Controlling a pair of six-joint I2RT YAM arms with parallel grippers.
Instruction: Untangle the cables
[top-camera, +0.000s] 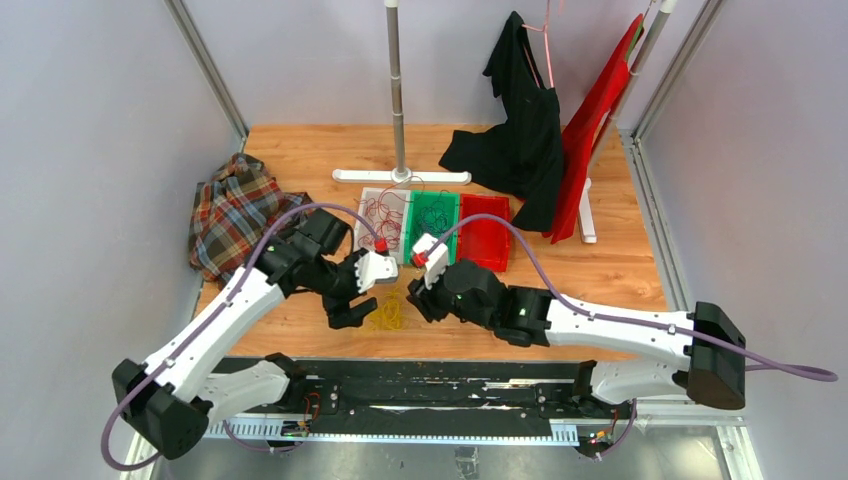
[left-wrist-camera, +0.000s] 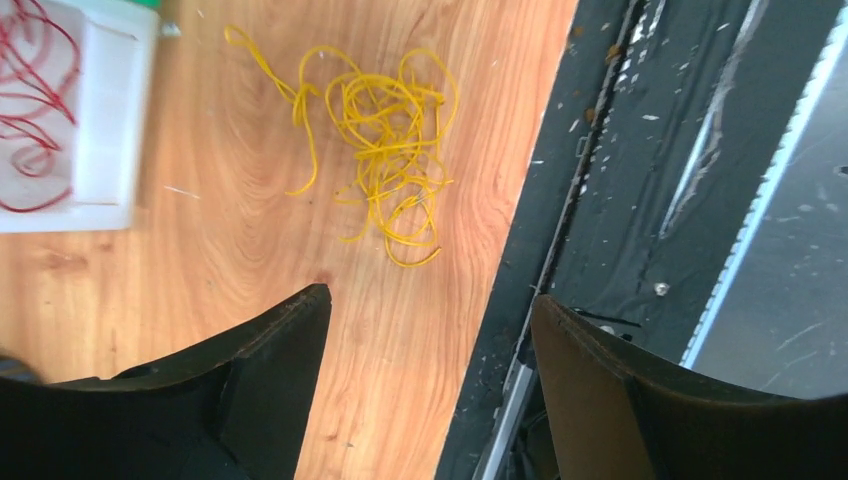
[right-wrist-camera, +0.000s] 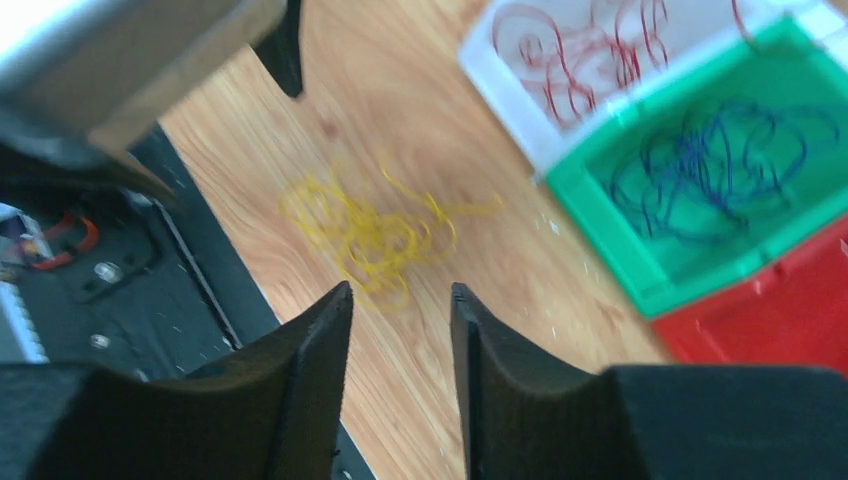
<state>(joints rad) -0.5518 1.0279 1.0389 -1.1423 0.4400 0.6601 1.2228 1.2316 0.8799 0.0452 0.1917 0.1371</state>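
A hand-sized bunch of yellow cables (top-camera: 388, 312) lies loose on the wooden table near its front edge, between my two grippers. It also shows in the left wrist view (left-wrist-camera: 385, 140) and the right wrist view (right-wrist-camera: 375, 235). Dark red cables (top-camera: 385, 208) lie in a white tray (top-camera: 364, 228). Dark blue cables (top-camera: 433, 215) lie in a green tray (top-camera: 432, 256). My left gripper (left-wrist-camera: 430, 300) is open and empty, just left of the yellow bunch. My right gripper (right-wrist-camera: 400, 292) is open and empty, just right of the bunch, tips close to it.
A red tray (top-camera: 484, 232) stands right of the green one. A plaid cloth (top-camera: 235, 210) lies at the left. A black garment (top-camera: 520, 140) and a red garment (top-camera: 600, 110) hang at the back right. A stand pole (top-camera: 397, 90) rises behind the trays. A black rail (top-camera: 430, 390) runs along the near edge.
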